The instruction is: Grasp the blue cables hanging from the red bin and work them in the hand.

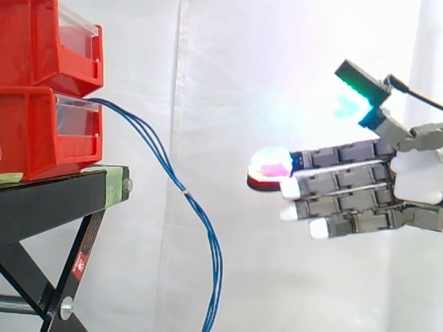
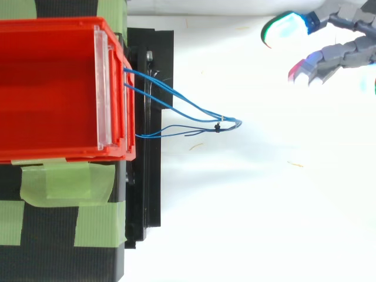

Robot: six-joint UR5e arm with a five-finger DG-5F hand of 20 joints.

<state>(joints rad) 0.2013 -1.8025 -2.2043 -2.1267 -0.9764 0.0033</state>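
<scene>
Thin blue cables [image 1: 169, 169] come out of the front of the lower red bin [image 1: 41, 135] and hang in a loose bundle down past the stand. From above, the blue cables [image 2: 194, 114] reach out from the bin [image 2: 53, 88] to a small tie at their far end. My hand [image 1: 360, 183] is to the right of the cables, well apart from them, with its fingers straight and pointing toward the bins and its thumb raised. In the top view the hand [image 2: 338, 56] sits at the upper right, nothing held.
Two red bins are stacked on a black stand [image 1: 62, 200] with green tape [image 2: 64, 185] on its top. A white curtain hangs behind. Open space lies between the cables and the hand.
</scene>
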